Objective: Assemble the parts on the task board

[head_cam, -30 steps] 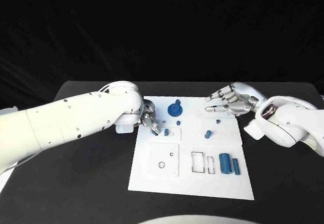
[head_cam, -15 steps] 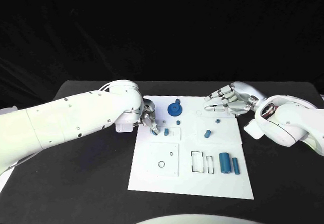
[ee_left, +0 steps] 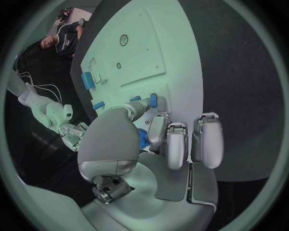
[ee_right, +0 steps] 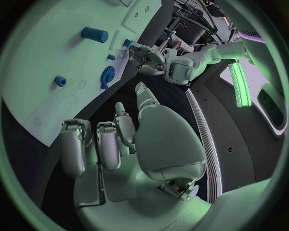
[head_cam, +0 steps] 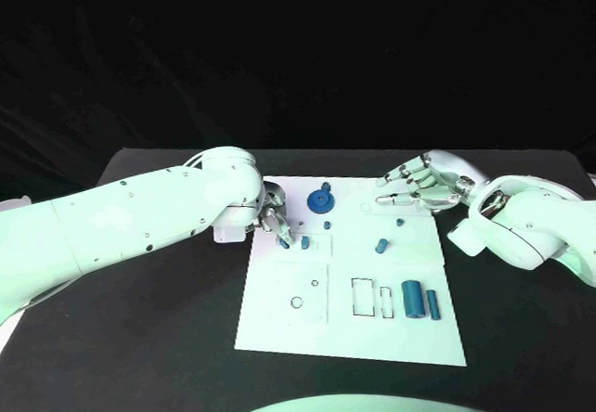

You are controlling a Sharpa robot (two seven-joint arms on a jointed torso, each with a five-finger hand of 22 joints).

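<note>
Two hands hover at the task board (head_cam: 345,343). At its left edge the left hand (head_cam: 274,222) curls its fingertips beside a small blue part (head_cam: 305,242), grip unclear. Farther right the right hand (head_cam: 424,188) hangs spread, empty.

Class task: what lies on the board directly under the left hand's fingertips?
A small blue part shows beside the left hand fingertips on the task board. What lies beneath the fingers is covered.
</note>
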